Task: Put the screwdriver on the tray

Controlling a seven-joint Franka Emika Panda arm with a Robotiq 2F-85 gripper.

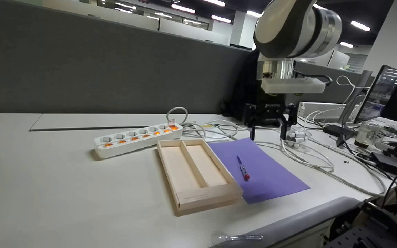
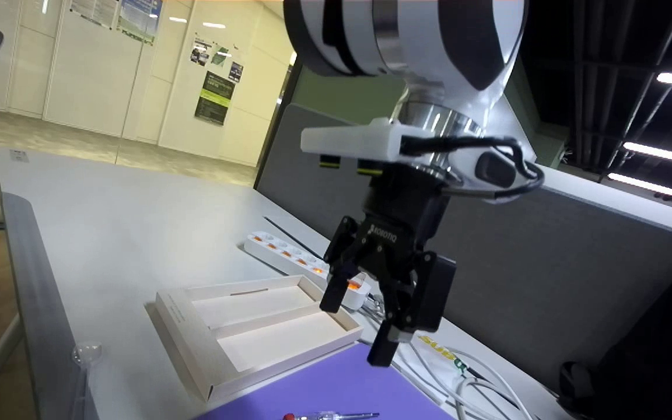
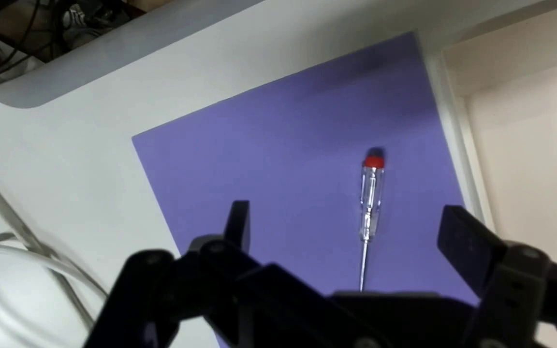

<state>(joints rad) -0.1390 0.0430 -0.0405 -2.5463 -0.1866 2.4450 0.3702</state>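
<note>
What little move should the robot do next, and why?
Probably ease the gripper down toward the screwdriver. The gripper hangs open in the air, and in the wrist view the screwdriver appears between its spread fingers, lying on the purple sheet beside the tray.

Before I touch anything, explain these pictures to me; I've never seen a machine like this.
The machine is a robot arm ending in a black gripper, the part that grasps things. Two pictures are taken from outside the arm, from different places. The wrist view is taken on the arm itself, looking past the gripper at the desk.

On the desk lie a flat purple sheet with a screwdriver on it, red at one end; a wooden tray with two slots, beside the sheet; a white power strip; and some cables.

The gripper is open and holds nothing. The screwdriver is not yet on the tray.
</note>
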